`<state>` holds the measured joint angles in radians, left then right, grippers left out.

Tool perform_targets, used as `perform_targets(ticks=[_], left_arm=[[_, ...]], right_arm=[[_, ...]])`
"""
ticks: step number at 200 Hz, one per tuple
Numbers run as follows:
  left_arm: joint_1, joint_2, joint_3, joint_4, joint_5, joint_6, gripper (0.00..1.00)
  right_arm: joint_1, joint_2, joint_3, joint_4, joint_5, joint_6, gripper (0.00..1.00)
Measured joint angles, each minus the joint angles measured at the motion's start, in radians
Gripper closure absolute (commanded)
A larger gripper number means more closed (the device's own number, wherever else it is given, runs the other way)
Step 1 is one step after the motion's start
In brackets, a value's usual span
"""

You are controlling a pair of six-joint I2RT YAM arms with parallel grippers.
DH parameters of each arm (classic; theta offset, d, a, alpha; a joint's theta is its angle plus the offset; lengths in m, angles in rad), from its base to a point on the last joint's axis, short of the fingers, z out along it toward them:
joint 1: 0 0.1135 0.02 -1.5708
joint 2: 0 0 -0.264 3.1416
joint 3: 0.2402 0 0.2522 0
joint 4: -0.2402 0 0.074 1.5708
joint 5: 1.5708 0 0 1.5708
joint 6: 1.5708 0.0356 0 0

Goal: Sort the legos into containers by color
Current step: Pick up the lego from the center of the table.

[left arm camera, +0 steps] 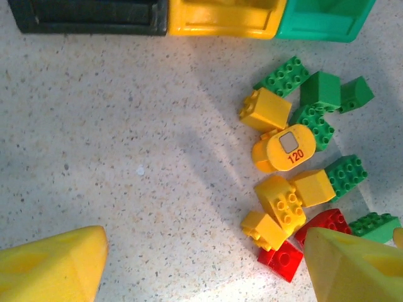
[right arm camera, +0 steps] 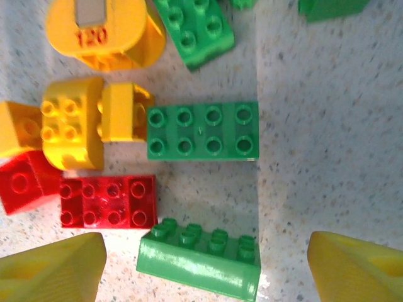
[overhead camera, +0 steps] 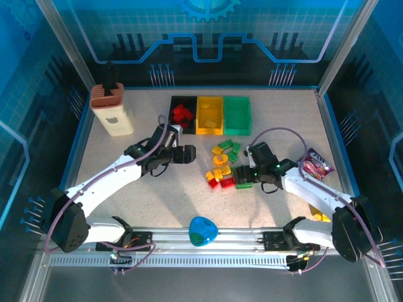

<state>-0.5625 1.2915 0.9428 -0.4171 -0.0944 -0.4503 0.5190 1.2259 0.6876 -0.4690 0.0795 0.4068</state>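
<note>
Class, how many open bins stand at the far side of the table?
3, joined in a row: black bin on the left, yellow bin in the middle, green bin on the right.

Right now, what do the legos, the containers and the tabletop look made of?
Legos: hard moulded plastic, glossy; sharp studs and bright highlights on the faces. Containers: likely plastic too, smooth semi-gloss, with rounded moulded rims. Tabletop: pale speckled surface, matte; could be stone-look laminate or composite, can't tell which.
</note>
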Motion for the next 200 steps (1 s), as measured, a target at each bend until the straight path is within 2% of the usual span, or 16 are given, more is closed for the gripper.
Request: perform_targets(ticks=[66, 120, 200], left_arm=[[0.000, -0.053, -0.083, 0.004, -0.018, -0.032, 0.18], [0.000, -0.087, -0.113, 0.006, -0.033, -0.047, 0.18], [0.000, -0.089, -0.129, 0.011, -0.051, -0.048, 0.19]], right_arm=[[0.092, 0.119, 0.002, -0.023, 0.070, 0.105, 0.18], [0.109, 0.165, 0.002, -0.029, 0.120, 0.151, 0.22], [0.117, 0.193, 0.021, -0.024, 0.139, 0.168, 0.44]])
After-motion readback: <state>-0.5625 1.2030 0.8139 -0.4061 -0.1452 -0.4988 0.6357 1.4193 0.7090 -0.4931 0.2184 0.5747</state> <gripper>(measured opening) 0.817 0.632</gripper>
